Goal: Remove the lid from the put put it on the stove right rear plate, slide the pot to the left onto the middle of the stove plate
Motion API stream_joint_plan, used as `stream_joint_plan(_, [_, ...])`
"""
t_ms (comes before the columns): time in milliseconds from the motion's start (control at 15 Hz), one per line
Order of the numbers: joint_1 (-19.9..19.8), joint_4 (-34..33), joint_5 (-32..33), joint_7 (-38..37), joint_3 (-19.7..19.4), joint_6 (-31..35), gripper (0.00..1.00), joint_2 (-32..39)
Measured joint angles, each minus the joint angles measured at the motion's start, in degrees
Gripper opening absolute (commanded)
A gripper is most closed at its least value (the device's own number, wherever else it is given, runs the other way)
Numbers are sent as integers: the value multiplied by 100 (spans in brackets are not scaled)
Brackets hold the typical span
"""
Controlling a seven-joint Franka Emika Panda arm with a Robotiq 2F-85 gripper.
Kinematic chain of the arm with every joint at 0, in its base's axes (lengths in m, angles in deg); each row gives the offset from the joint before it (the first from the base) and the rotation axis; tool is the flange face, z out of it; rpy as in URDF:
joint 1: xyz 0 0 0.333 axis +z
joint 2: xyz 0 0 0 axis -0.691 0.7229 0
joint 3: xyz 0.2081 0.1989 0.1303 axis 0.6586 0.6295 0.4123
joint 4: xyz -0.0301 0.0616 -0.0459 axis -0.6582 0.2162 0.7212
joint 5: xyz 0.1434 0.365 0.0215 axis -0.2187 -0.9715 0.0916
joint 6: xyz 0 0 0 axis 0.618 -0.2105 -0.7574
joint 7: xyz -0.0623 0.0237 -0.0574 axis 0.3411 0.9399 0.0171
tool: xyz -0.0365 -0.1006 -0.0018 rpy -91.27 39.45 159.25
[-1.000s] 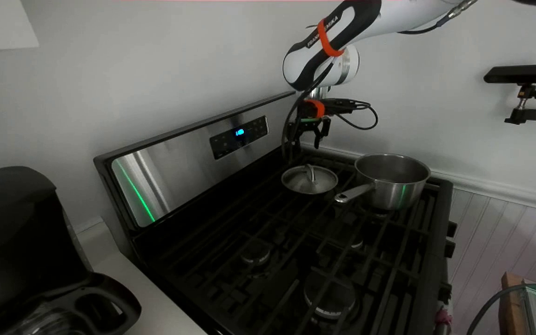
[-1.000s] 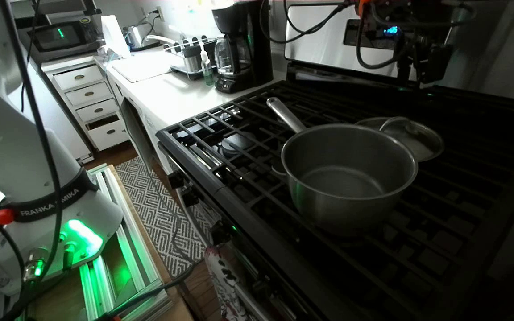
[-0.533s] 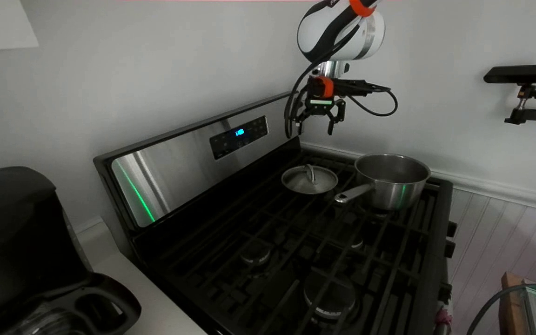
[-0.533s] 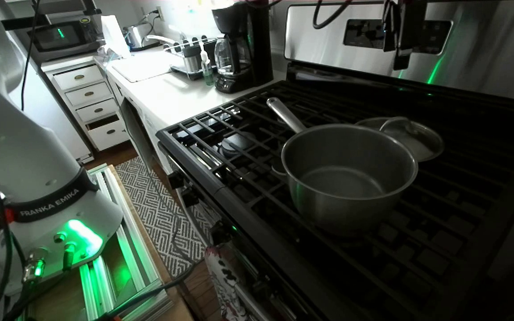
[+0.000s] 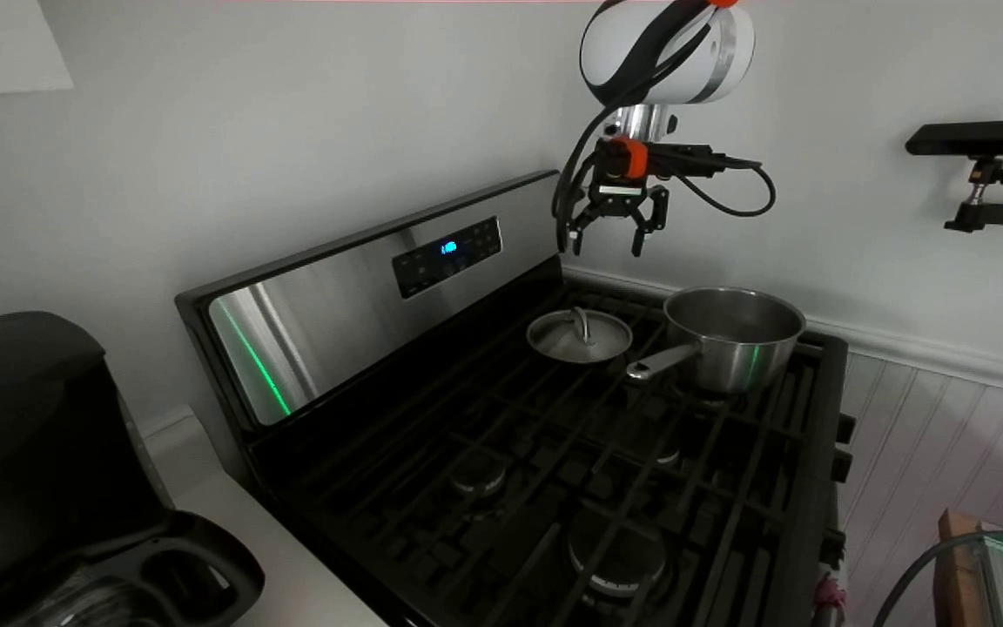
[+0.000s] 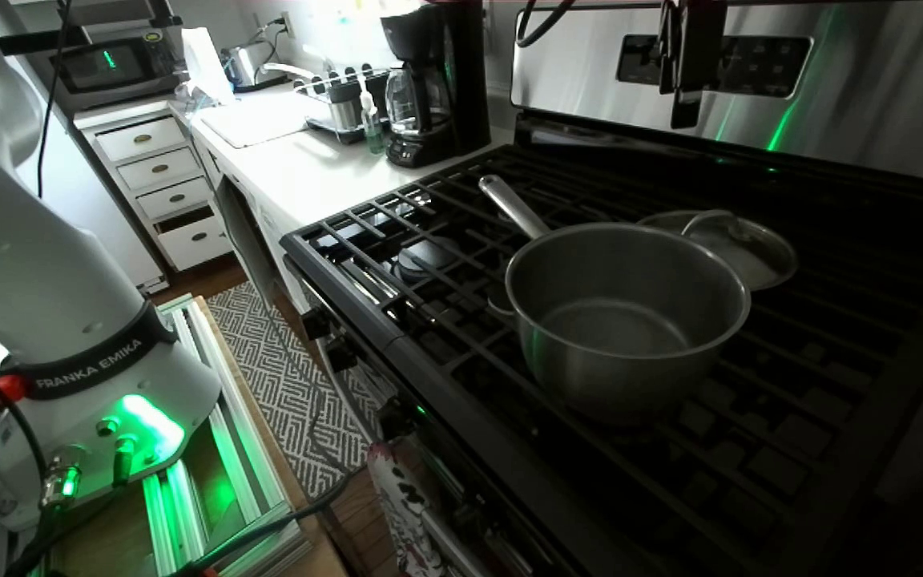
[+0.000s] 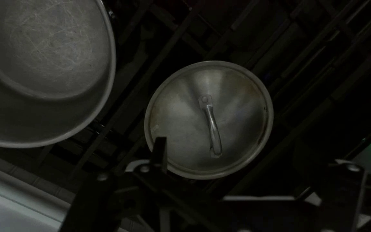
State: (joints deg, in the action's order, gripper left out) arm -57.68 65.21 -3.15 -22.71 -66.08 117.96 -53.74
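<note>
Lying below the claw (image 5: 607, 245): lid (image 5: 578, 338)

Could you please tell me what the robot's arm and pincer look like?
The arm is white, with a black band lettered FRANKA EMIKA; the pincer is black, with two jointed fingers, an orange strap above and looping black cables.
</note>
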Motion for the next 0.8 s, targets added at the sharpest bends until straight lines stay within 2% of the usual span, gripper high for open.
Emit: stream_joint_plan(800, [-175, 436, 205, 1068, -241, -301, 100, -166])
